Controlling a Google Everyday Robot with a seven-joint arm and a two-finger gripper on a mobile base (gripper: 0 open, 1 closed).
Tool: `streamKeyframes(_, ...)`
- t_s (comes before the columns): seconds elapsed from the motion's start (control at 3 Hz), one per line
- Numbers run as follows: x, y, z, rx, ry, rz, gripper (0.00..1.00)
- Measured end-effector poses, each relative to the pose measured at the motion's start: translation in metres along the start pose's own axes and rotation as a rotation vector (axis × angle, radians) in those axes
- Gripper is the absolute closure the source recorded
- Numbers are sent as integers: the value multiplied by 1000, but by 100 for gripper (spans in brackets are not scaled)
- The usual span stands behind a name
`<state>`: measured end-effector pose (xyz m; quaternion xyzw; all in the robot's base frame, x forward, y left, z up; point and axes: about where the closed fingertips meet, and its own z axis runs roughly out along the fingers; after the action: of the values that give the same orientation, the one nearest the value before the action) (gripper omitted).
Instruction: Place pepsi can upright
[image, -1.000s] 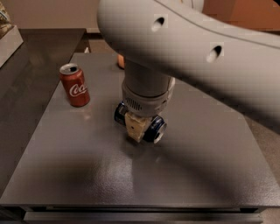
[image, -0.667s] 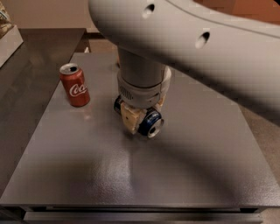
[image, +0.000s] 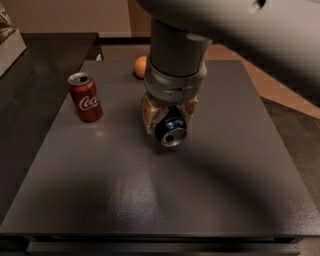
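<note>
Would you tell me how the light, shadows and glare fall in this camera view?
Camera view: dim, warm light; the arm looms dark across the top, throwing a broad soft shadow over the table. A pale sheen lies in front of the gripper, which holds the tilted pepsi can mid-table; the Coca-Cola can reflects faintly at its base.

- A thick, smooth grey arm (image: 240, 20) is being shown at far right.
- A ringed grey wrist (image: 175, 85) is being seen below it.
- The gripper (image: 169, 122), mid-scene, is being fronted by tan fingers (image: 148, 117).
</note>
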<state>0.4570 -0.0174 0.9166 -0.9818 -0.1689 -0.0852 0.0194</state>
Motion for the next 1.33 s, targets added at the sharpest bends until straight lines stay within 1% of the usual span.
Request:
streamKeyframes(0.33,0,-2,-12,69,30,217,100)
streamKeyframes(0.67,-2,-5,-24,119,87,422,100)
streamKeyframes(1.0,-1,-6,-25,125,92,479,100)
streamKeyframes(1.33,0,-7,-26,132,91,480,100)
